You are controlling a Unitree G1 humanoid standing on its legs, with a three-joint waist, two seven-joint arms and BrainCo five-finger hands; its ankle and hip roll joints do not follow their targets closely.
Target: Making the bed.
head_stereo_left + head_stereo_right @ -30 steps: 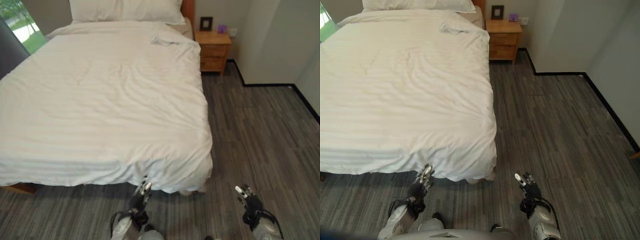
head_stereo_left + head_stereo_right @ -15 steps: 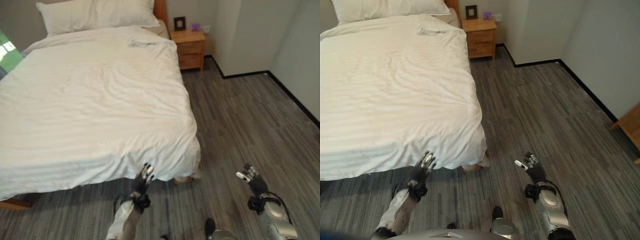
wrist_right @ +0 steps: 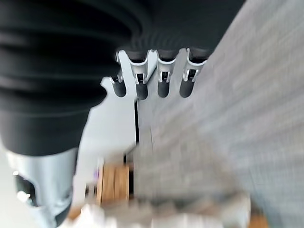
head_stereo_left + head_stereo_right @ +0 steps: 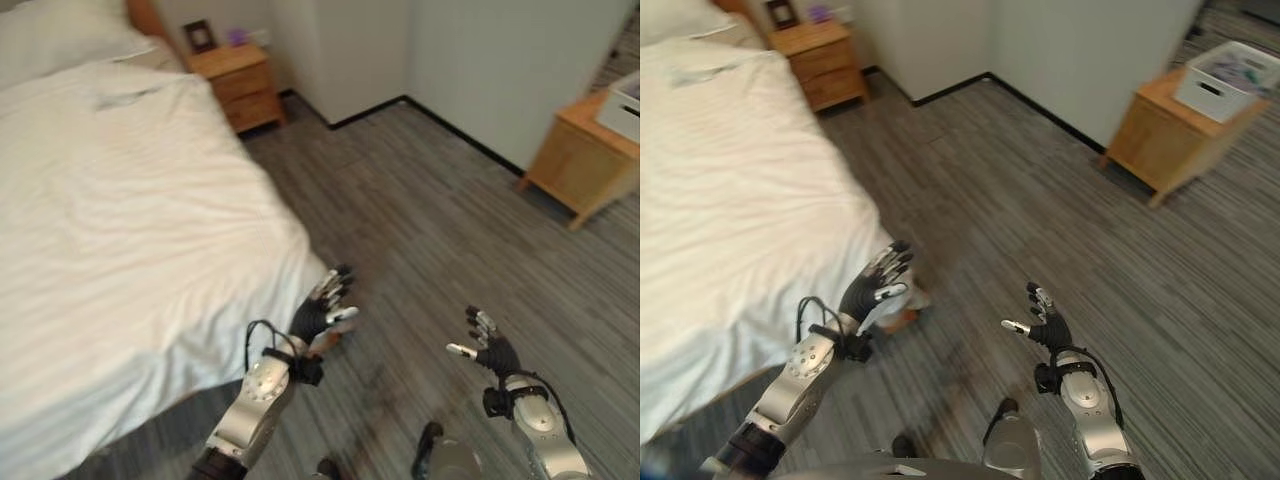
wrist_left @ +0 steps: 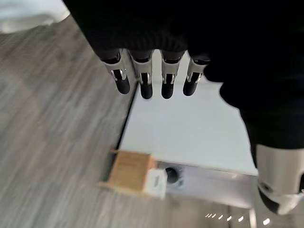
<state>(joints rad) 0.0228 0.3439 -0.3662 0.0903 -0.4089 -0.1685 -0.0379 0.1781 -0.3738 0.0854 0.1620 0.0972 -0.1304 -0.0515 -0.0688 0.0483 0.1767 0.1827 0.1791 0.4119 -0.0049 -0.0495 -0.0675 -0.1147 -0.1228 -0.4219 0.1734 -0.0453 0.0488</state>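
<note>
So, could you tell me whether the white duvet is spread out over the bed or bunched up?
Spread out. The white duvet lies flat across the bed with only light creases, its edge hanging over the side.

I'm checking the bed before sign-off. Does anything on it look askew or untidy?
One thing: a rumpled fold in the white duvet near its top corner, on the nightstand side. The rest lies fairly smooth, draping over the foot corner by the left hand.

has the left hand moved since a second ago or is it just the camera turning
Yes. The left hand has lifted from below the duvet's hanging edge to beside its corner, fingers open.
</note>
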